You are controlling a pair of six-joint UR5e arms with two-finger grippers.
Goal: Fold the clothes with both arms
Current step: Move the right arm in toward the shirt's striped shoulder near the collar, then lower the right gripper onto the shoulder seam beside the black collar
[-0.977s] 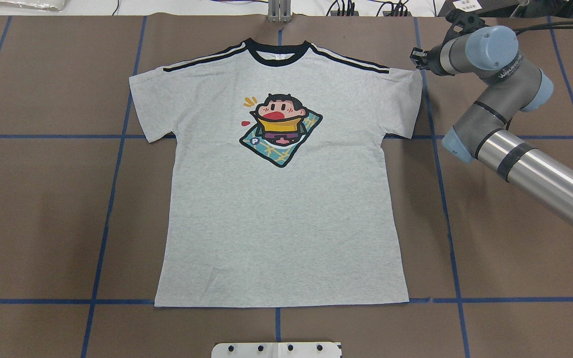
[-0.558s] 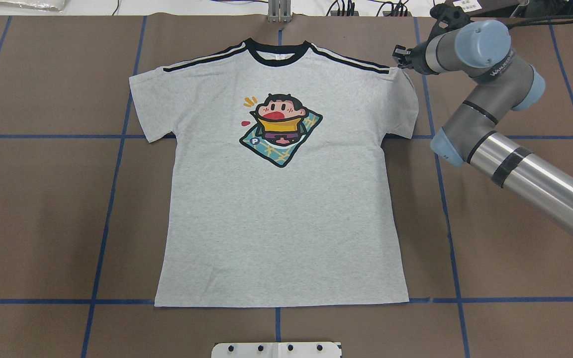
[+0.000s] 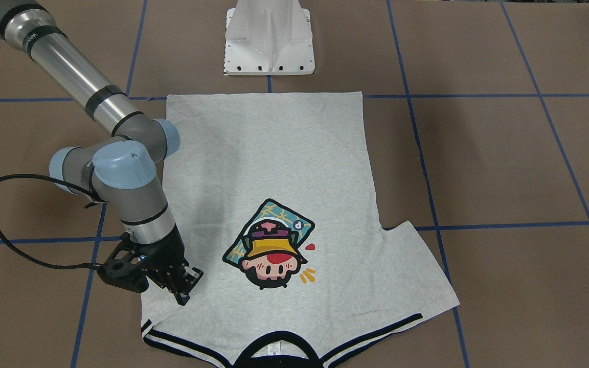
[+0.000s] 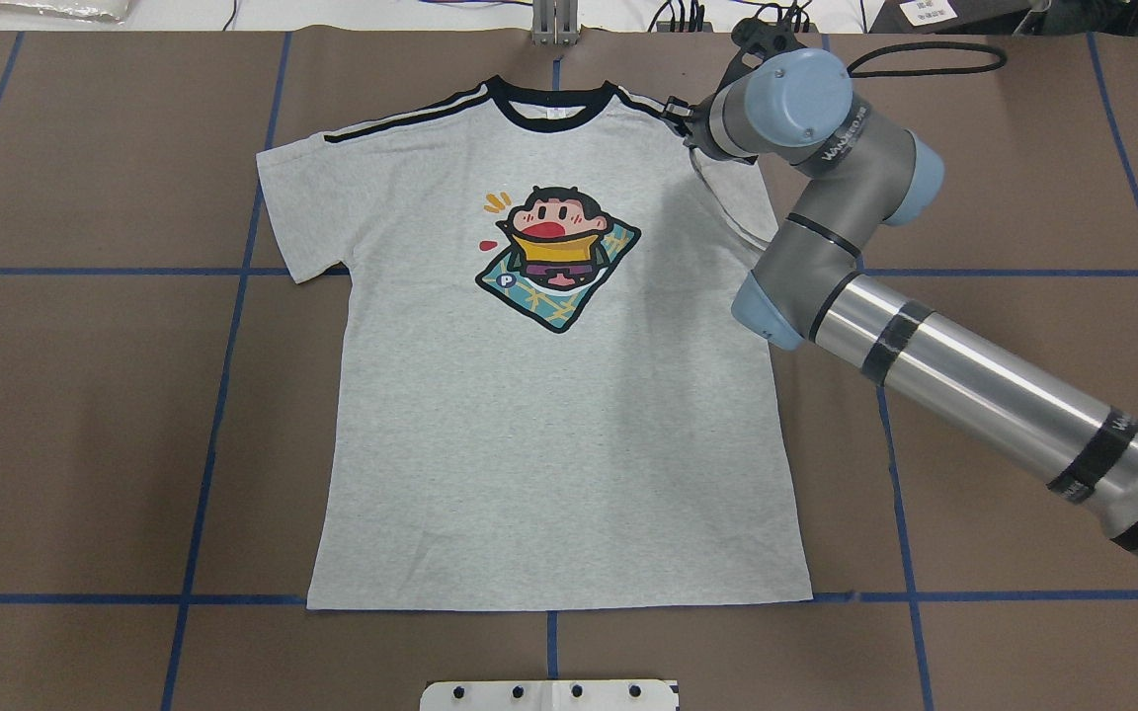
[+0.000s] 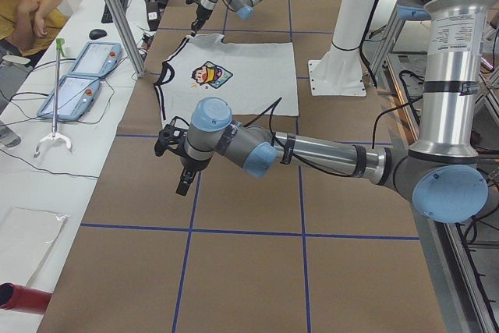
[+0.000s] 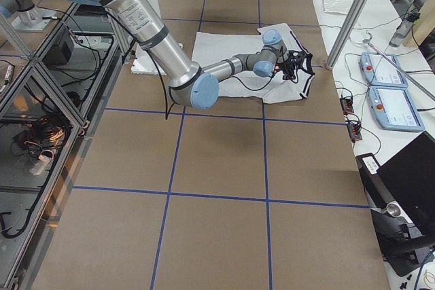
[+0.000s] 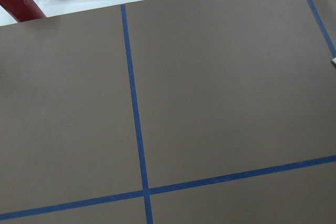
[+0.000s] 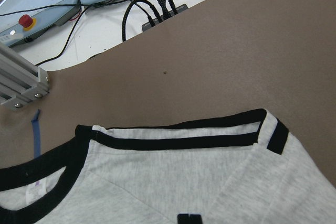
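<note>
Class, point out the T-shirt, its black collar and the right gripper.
T-shirt [image 4: 559, 444], overhead view, plain grey front.
black collar [image 4: 500, 94], overhead view, one end of the band.
right gripper [image 3: 187, 287], front-facing view, between its fingertips.

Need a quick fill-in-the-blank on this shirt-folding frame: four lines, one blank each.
1. The T-shirt lies flat with its cartoon print facing ___.
2. Its collar is ___.
3. The fingers on the T-shirt belong to the robot's ___ arm.
4. The tape lines on the brown table are ___.
Missing words: up; black; right; blue.
</note>
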